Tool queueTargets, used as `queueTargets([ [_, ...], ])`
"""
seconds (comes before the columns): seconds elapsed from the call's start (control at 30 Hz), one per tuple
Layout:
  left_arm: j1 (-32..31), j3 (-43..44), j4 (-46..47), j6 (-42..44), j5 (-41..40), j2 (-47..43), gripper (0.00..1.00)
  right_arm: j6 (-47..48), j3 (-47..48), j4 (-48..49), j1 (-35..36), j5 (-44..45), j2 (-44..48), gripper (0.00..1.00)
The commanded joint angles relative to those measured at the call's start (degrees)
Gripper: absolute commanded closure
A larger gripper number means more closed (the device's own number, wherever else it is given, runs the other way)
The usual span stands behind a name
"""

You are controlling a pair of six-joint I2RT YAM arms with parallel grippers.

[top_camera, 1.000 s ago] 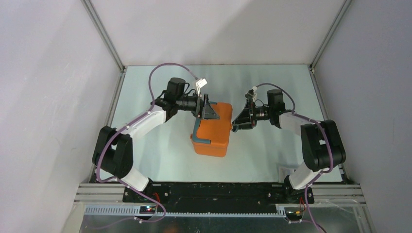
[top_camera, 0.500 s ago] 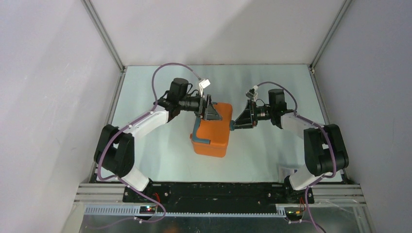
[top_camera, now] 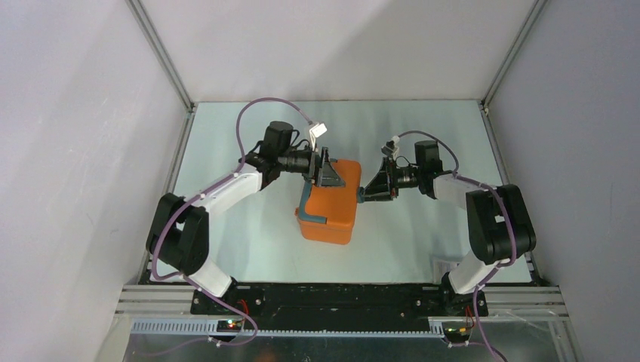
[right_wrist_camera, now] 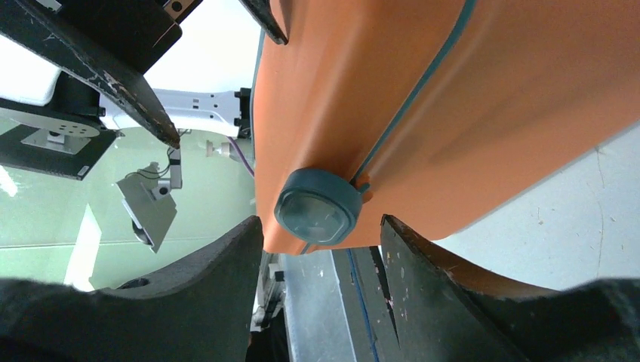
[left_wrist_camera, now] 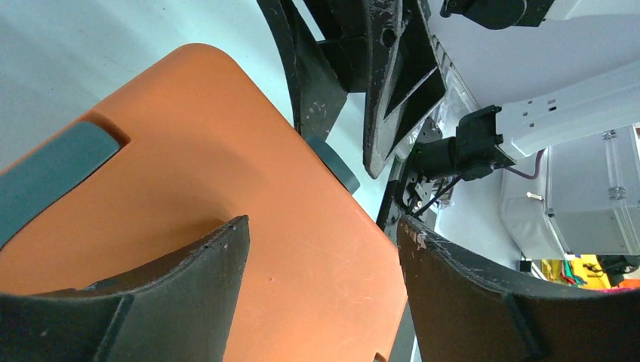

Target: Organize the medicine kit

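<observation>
My right hand (right_wrist_camera: 321,226) is open, jaws either side of the teal latch (right_wrist_camera: 313,207), not touching. My left hand (left_wrist_camera: 323,226) is spread open over the lid. The medicine kit (top_camera: 332,207) sits mid-table (top_camera: 249,241). Risk: an off-centre pinch slips off the rounded latch or shoves the unheld kit sideways.

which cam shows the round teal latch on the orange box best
Right wrist view: the round teal latch on the medicine kit sits close up between the right hand's fingers. The top view shows only a teal speck at that hand's tips; the left wrist view catches a sliver past the kit's edge.
</observation>
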State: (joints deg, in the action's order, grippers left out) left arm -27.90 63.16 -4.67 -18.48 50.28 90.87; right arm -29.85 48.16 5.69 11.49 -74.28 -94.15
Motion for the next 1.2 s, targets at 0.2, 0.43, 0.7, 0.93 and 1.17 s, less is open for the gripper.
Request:
queueTargets([
  [0.2, -1.02, -0.89, -6.98, 0.6, -1.93, 4.45, 0.21, -2.84, 0.88, 5.26, -0.02, -0.96, -0.86, 0.38],
  [0.43, -1.06, -0.81, -7.01, 0.64, -1.77, 4.56, 0.21, -1.18, 1.75, 2.22, 0.91, 0.37, -1.04, 0.39],
  [0.7, -1.08, -0.93, -7.01, 0.64, -1.55, 4.64, 0.21, 0.9, 2.37, 0.11, 0.96, 1.44, -1.73, 0.45],
  [0.93, -0.97, -0.93, -6.97, 0.68, -1.36, 4.76, 0.21, 2.16, 2.33, -1.28, 0.53, 2.05, -1.83, 0.5],
  [1.17, -1.02, -0.74, -6.95, 0.39, -0.83, 5.25, 0.21, 3.31, 2.32, -2.52, -0.08, 1.95, -1.7, 0.54],
])
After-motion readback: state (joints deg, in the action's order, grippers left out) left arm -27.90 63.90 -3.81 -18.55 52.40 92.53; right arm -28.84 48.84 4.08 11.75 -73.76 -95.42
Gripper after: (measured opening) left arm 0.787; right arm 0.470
